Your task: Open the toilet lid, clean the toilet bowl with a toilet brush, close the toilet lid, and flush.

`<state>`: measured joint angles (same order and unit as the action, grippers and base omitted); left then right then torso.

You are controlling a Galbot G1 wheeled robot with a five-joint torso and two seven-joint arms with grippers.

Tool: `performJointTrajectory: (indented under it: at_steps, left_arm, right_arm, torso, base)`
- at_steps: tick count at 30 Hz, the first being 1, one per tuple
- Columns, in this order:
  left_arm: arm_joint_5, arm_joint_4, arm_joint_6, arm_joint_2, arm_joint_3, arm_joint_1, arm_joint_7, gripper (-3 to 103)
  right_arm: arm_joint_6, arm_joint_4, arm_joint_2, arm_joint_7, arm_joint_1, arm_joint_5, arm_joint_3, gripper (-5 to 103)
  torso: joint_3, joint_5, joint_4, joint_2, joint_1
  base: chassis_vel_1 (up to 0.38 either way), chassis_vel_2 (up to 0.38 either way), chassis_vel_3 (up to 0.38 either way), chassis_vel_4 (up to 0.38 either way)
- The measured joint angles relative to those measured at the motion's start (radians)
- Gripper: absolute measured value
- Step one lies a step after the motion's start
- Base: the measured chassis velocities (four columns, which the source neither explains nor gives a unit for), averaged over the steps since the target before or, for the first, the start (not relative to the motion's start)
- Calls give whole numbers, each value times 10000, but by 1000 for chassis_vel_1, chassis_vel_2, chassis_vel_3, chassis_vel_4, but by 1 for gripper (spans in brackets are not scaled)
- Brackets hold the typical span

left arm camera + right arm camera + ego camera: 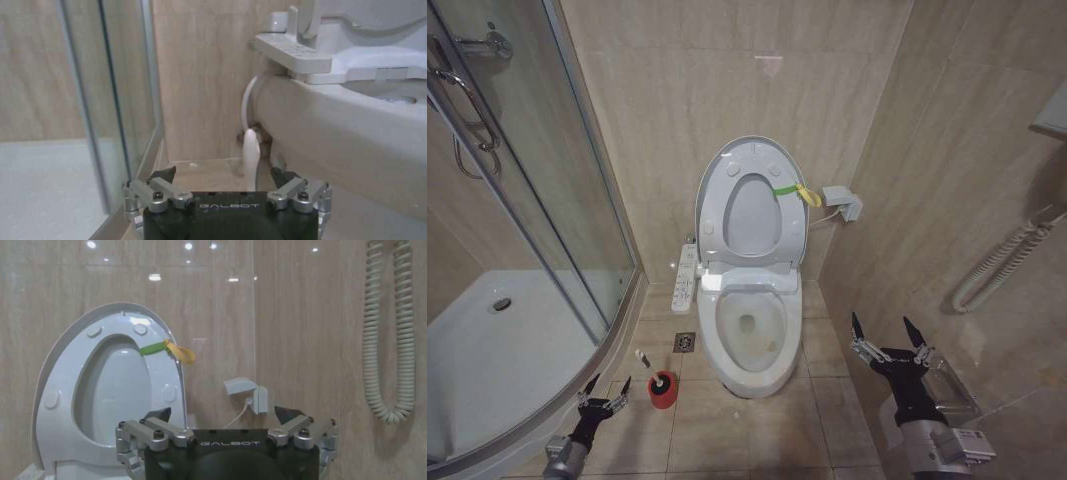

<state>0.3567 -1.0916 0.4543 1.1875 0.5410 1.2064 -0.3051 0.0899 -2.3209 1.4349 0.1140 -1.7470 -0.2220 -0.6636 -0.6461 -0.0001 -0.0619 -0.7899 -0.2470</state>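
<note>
Head view gives you the toilet lid (749, 205) standing upright against the back wall in the centre of the frame, the seat raised with it, and a yellow-green band (795, 192) at its right edge. Below it the toilet bowl (749, 330) lies open, just under the middle of the picture. You have the toilet brush (645, 362) sitting in its red holder (663, 390) on the tiled floor, lower left of centre, just beside the bowl's pedestal and near the shower tray (487, 370). Your left hand (605, 390) hovers at the bottom left, fingers spread wide, close to the holder but apart from it and holding nothing. Your right hand (887, 335) is at the lower right, also spread wide and empty, beside the bowl and well clear of it. Left wrist view shows you the brush's white handle (249, 157) upright in the gap ahead of the open fingers, with the bowl's side at the right of the frame
</note>
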Motion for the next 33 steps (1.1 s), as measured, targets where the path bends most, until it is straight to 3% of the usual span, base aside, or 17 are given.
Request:
performJointTrajectory:
  at_steps: [14, 33]
  left_arm:
    - [203, 1706, 257, -170, -818, -1813, -561, 96]
    - [45, 2680, 388, 197, -1373, -2710, -732, 95]
  right_arm:
    - [0, 0, 0, 0, 0, 0, 0, 100]
    - [0, 0, 0, 0, 0, 0, 0, 100]
  torso:
    - [0, 0, 0, 0, 0]
    - [0, 2, 0, 0, 1]
  base:
    - [0, 0, 0, 0]
    - [0, 0, 0, 0]
